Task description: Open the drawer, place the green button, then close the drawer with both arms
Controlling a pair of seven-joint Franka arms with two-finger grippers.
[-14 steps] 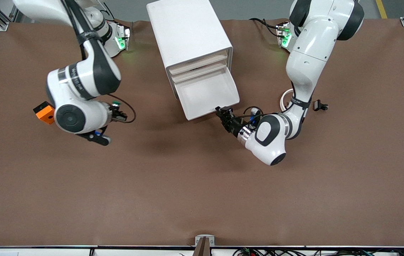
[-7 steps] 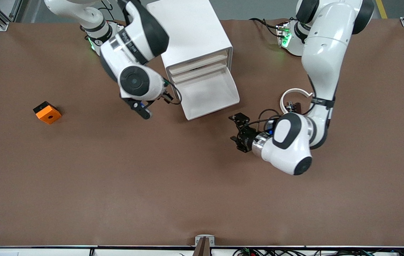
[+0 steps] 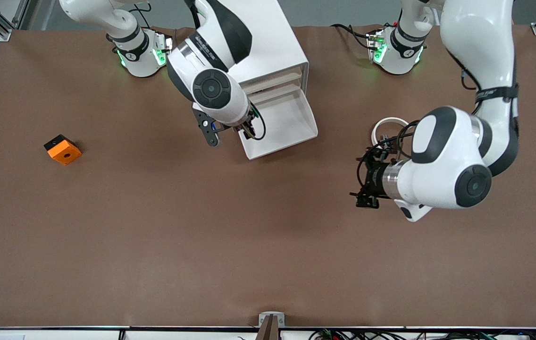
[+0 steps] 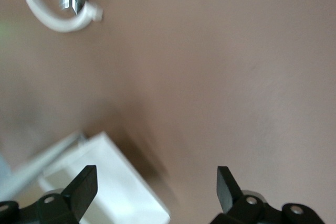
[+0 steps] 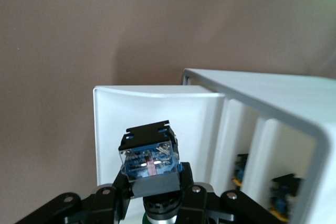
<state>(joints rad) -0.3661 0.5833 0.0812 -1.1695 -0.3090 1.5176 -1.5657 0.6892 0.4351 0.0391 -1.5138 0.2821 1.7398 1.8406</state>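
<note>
The tall white box cabinet (image 3: pixel 254 47) stood near the arms' bases, its lowest wide shallow white tray drawer (image 3: pixel 282 125) pulled out toward the front camera. The right gripper (image 3: pixel 247 131) hung over the drawer's corner toward the right arm's end, its fingers clamped on the tiny push-button piece with dark blue-black body (image 5: pixel 151 162). The left gripper (image 3: pixel 367 182), fingers (image 4: pixel 84 184) spread wide and holding nothing, hovered over bare brown table (image 3: pixel 249 245), near a white curved ring (image 3: pixel 388 130). An orange square block with a hole (image 3: pixel 62 149) lay well apart, toward the right arm's end.

Orange block (image 3: pixel 62 149) — white ring (image 3: pixel 387 128) — brown table (image 3: pixel 202 245).
</note>
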